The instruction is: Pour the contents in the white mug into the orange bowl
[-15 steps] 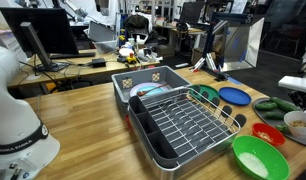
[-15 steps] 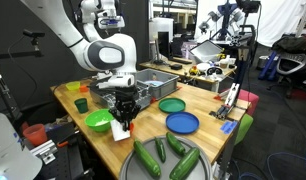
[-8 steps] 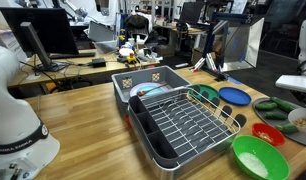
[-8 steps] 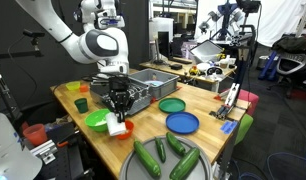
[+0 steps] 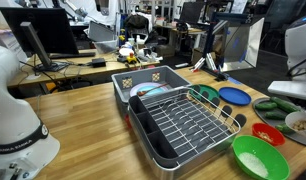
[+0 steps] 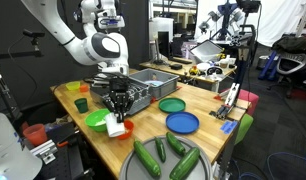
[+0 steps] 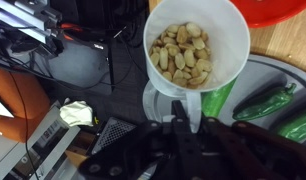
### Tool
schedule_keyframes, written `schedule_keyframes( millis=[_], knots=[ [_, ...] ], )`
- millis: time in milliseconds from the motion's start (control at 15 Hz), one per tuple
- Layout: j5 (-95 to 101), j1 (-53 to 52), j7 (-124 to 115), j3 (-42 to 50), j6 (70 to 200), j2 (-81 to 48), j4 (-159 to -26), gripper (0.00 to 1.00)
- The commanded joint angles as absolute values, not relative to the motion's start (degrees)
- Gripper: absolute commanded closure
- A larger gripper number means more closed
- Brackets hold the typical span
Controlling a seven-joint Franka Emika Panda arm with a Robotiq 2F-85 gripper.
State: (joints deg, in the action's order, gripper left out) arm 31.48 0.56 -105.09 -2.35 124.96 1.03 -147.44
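Gripper closed on the mug, apparently at its handle side. Holds it tilted, seemingly raised a little over the table near one edge; hard to say for certain from either exterior view. Mug partly full of pale nuts, well below the rim, none seen spilled.

By judgement: grasp done, pour not begun. Left to do: bring the mug over the orange bowl, tip it, empty it. A short trip, with the orange bowl just beside the mug, at the top corner of the wrist view. In an exterior view, orange bowl between mug and green bowl. A few pale nuts already lie inside the orange bowl.

Close by, along the same edge, cucumbers on a grey plate, right under the wrist; worth minding during the tilt.

Wooden table, long and pale. Wire rack in a dark tray across the middle, grey tub behind it, green plate and blue plate lying flat beside the rack.

Around it a busy lab: cluttered desks, monitor, trailing cables, dark backdrop.
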Motion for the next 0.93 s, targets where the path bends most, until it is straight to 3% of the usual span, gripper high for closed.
schedule_keyframes(
  millis=[0,600,667,867],
  knots=[
    [32.77,-0.52,-106.53,-2.23,122.29,-3.44,-143.90,0.98],
    [32.49,-3.61,-106.72,-1.31,118.71,-8.21,-138.63,0.98],
    [31.36,-3.40,-105.54,-1.26,120.14,-7.91,-139.41,0.91],
    [31.37,-3.58,-105.55,-1.25,120.11,-7.91,-139.15,0.91]
  ],
)
